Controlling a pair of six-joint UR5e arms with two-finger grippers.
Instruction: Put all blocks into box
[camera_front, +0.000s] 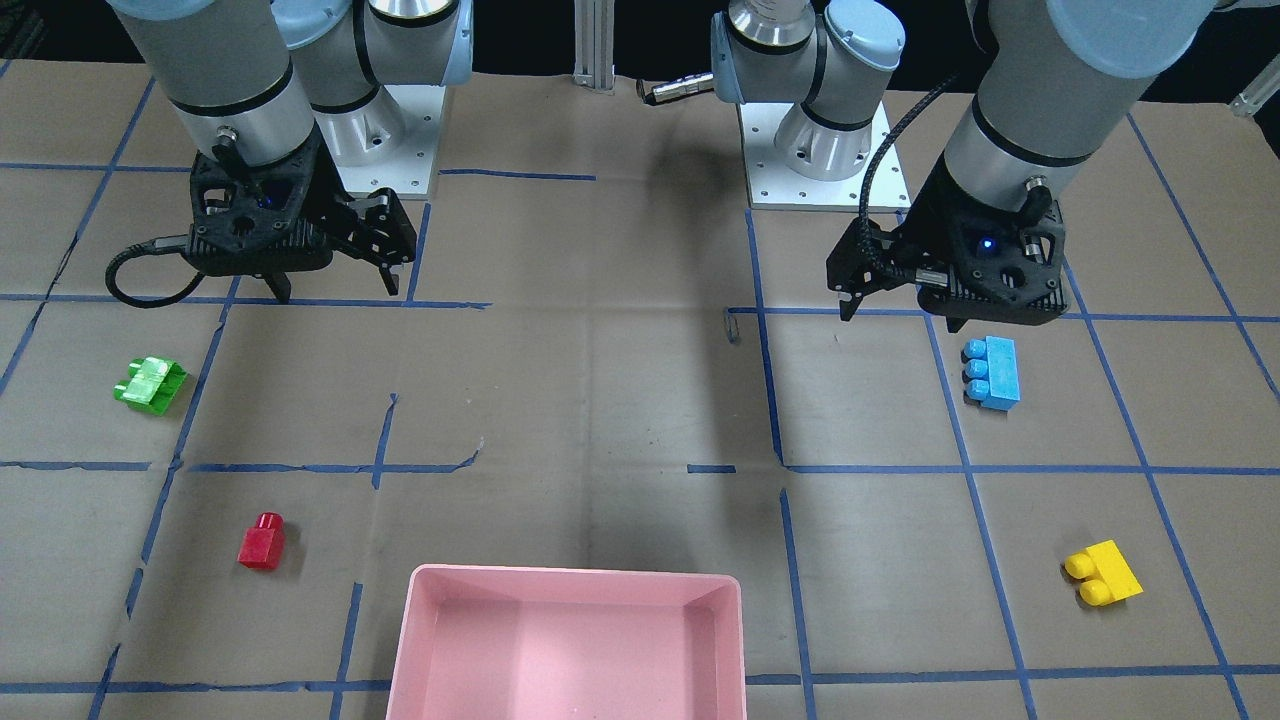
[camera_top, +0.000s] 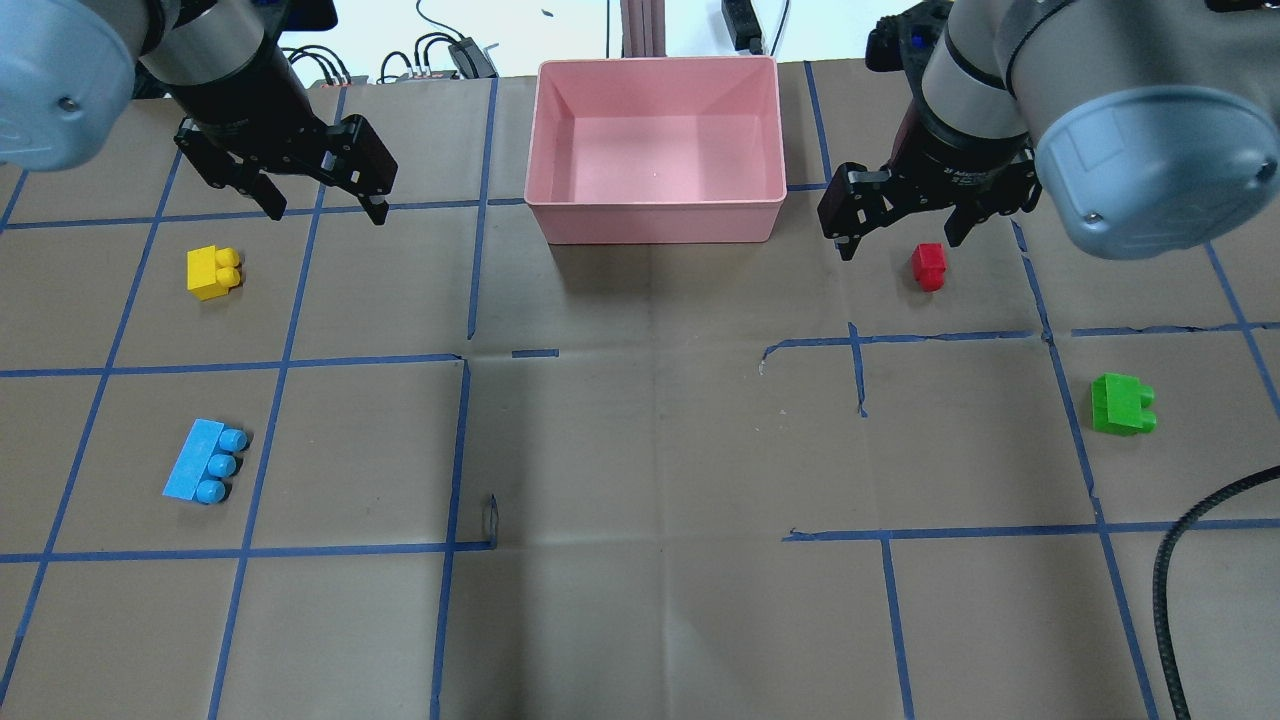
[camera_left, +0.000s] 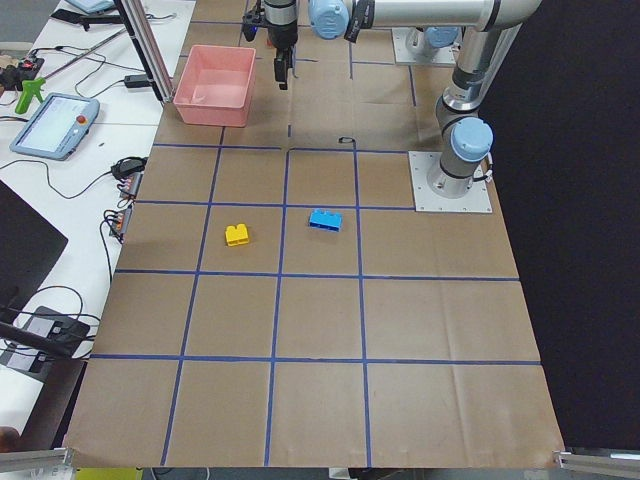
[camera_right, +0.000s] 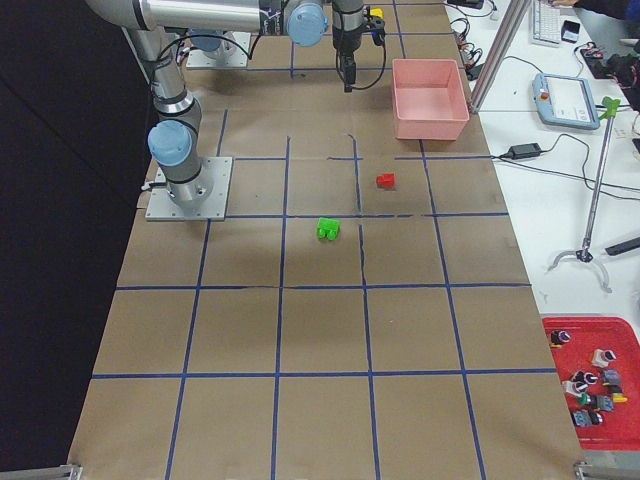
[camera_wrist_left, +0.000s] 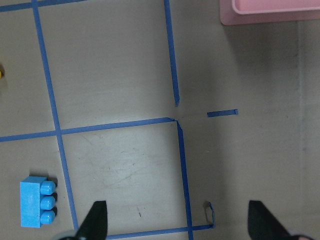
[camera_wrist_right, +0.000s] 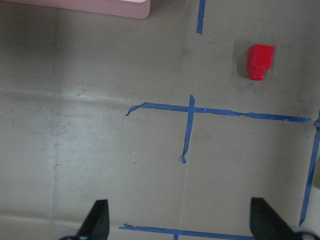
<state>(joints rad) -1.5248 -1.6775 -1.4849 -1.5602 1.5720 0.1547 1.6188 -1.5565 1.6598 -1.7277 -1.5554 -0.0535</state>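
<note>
The pink box (camera_top: 655, 215) stands at the table's far middle edge and holds nothing; it also shows in the front view (camera_front: 575, 576). The yellow block (camera_top: 213, 271) and light blue block (camera_top: 205, 461) lie on my left side. The red block (camera_top: 929, 266) and green block (camera_top: 1122, 404) lie on my right. My left gripper (camera_top: 327, 210) is open and empty, hovering above the table to the right of the blue block. My right gripper (camera_top: 897, 238) is open and empty, hovering above the table to the left of the red block. The left wrist view shows the blue block (camera_wrist_left: 37, 201), the right wrist view the red block (camera_wrist_right: 260, 61).
Blue tape lines grid the brown paper table. The two arm base plates (camera_front: 825, 160) sit at the robot's edge. A black cable (camera_top: 1195, 520) hangs at the lower right of the overhead view. A tablet (camera_left: 55, 125) and cables lie beside the table.
</note>
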